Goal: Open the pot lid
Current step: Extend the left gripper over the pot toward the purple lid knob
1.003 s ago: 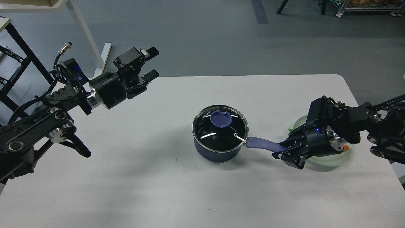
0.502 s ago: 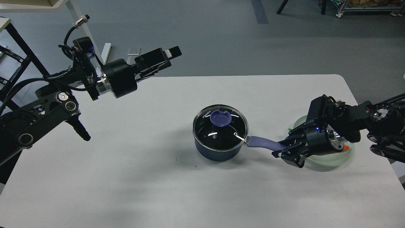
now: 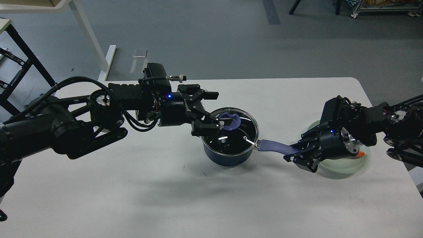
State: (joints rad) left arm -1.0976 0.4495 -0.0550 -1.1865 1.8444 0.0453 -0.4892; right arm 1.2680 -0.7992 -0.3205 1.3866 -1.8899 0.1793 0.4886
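Observation:
A dark blue pot (image 3: 228, 158) stands in the middle of the white table, closed by a glass lid (image 3: 238, 137) with a blue knob (image 3: 230, 121). Its blue handle (image 3: 277, 147) points right. My left gripper (image 3: 211, 110) is open at the lid's left rim, one finger above the far rim and one over the near left part, just left of the knob. My right gripper (image 3: 295, 154) is shut on the end of the pot handle.
A pale green plate (image 3: 350, 164) with an orange piece (image 3: 362, 154) lies behind my right wrist at the table's right side. A white table leg and a black frame stand at the far left beyond the table.
My left arm has swung down and right from the table's back left to the pot lid, gripper open beside the knob. The right gripper has stayed on the handle.

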